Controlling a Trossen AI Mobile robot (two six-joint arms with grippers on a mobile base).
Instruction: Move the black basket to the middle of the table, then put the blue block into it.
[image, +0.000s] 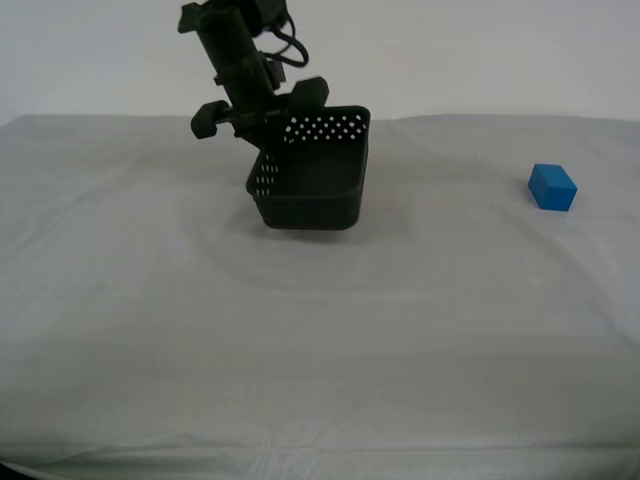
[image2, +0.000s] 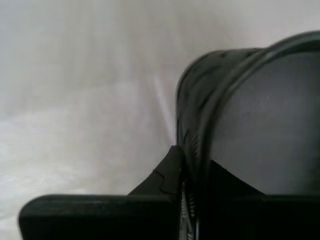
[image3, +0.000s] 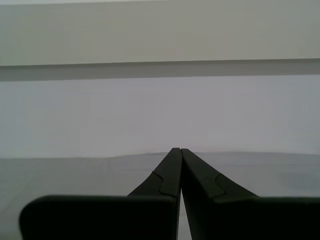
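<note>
The black basket (image: 312, 165) hangs tilted just above the table (image: 320, 330), left of the middle at the back. My second gripper (image: 265, 118) is shut on its near-left rim and holds it up. In the second wrist view the basket wall (image2: 260, 125) fills the space at the closed jaws of that gripper (image2: 192, 165). The blue block (image: 552, 187) lies on the cloth at the exterior view's right, far from the basket. My first gripper (image3: 180, 152) is shut and empty, pointing over bare cloth toward a wall; it does not show in the exterior view.
The cloth is slightly wrinkled, with a fold near the front edge (image: 320, 440). A pale wall (image: 450, 50) stands behind the table. Nothing else lies on the cloth.
</note>
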